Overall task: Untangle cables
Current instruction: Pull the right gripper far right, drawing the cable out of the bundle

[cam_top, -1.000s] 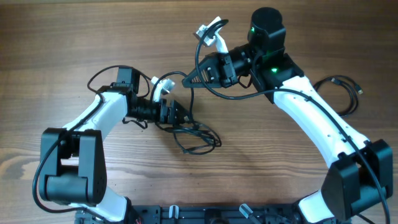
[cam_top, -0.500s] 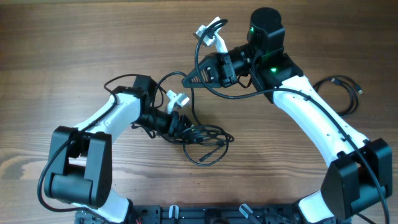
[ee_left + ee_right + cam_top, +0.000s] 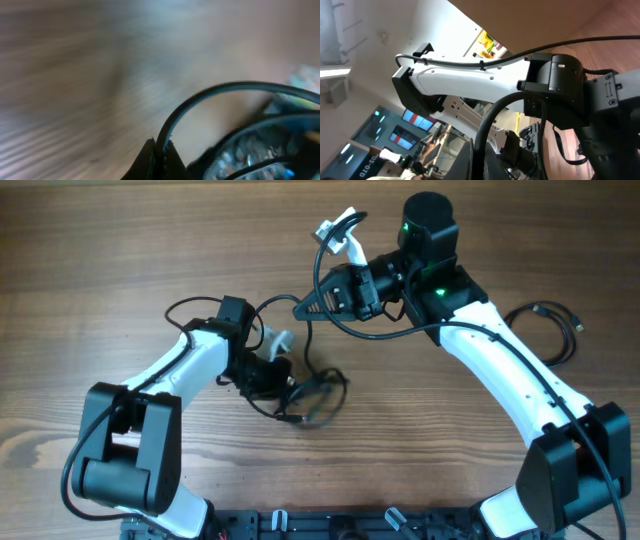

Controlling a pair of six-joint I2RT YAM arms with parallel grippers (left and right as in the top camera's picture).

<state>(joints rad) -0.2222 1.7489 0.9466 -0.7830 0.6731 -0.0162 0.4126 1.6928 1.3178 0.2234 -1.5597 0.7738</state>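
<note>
1. Left gripper (image 3: 291, 386): nearest the base edge, low over the wooden table (image 3: 120, 260) and clenched. The wrist view is heavily blurred, but it shows one black cord pinched between the fingertips (image 3: 145, 161) and arching away over the wood.

2. Cables (image 3: 318, 392): a small black knot of thin loops on the table near its middle. The knot lies immediately right of the left gripper, touches it, and sits between the two arms.

3. Strand (image 3: 307, 345): a single cord running from the knot away toward the right gripper.

4. Right gripper (image 3: 303, 308): beyond the knot, turned on its side and pinched closed on the strand. In its wrist view the cord comes out from between the fingers (image 3: 466, 162).

5. Loose cable (image 3: 540, 308): far right and well apart from the knot. It lies in an open loop on the table beside the right arm.
</note>
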